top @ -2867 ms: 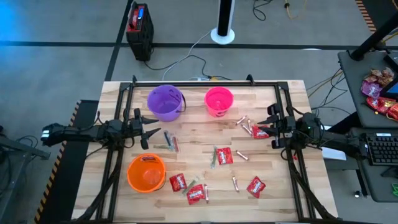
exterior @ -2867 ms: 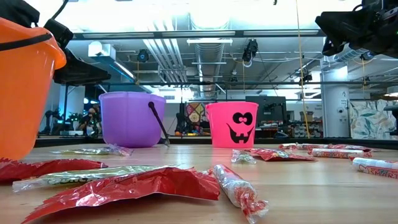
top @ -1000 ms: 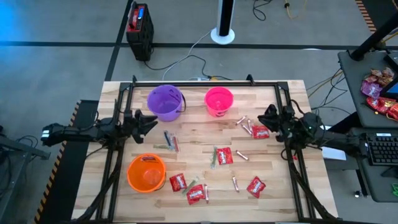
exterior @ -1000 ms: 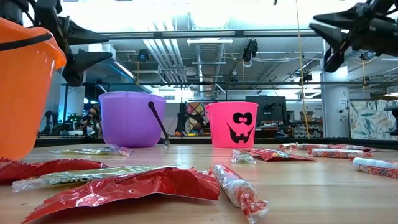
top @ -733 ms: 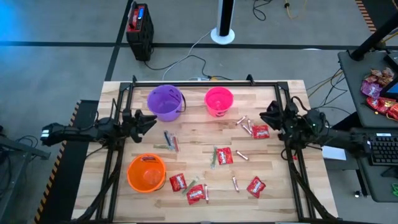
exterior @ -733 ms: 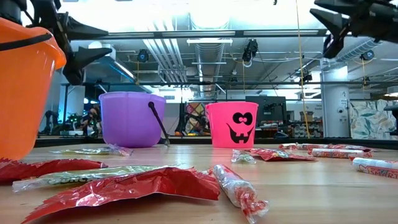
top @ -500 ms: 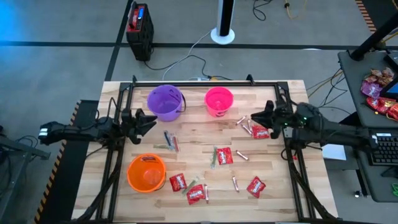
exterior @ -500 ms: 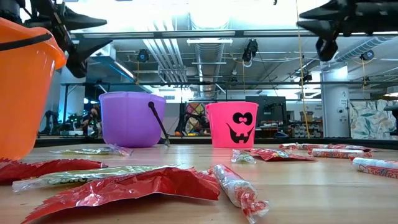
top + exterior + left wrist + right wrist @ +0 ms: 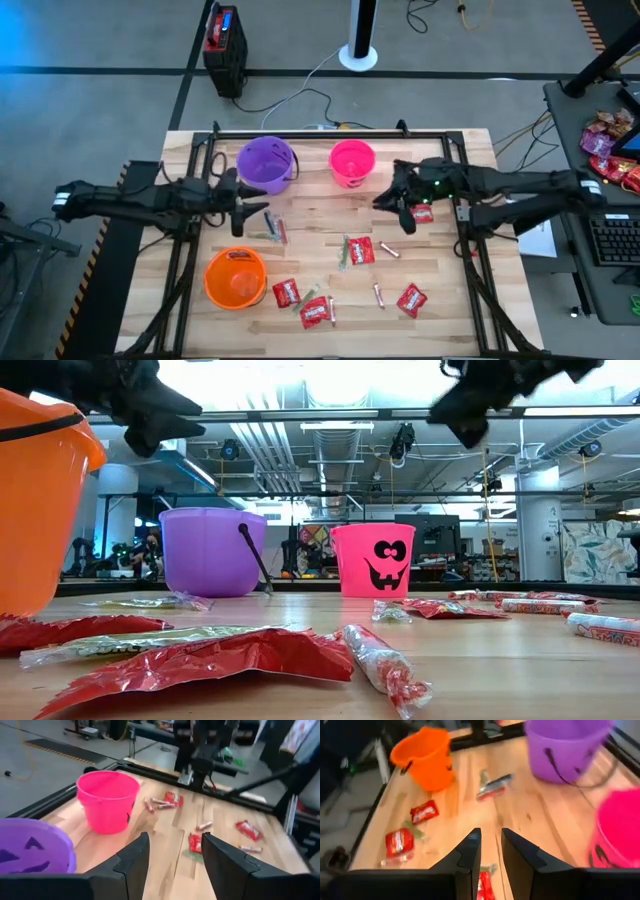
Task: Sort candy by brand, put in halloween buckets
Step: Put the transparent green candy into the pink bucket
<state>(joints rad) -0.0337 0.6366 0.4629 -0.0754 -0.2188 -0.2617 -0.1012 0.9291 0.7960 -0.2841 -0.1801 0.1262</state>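
In low view the orange bucket point(image 9: 40, 500) is cut by the left edge, only approx. half of it shows. My left end effector point(image 9: 150, 405) and right end effector point(image 9: 480, 395) are blurred dark shapes at the top edge there. In my left wrist view the purple bucket point(image 9: 32, 852) is cut at the edge. Candy print is too small to read.

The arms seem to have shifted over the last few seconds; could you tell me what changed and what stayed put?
Both arms reached inward over the table. The right tool swung from the table's right edge to just below the pink bucket; the left tool advanced to below the purple bucket. Neither has taken hold of anything. The candy, the orange bucket and the other buckets lie unchanged.
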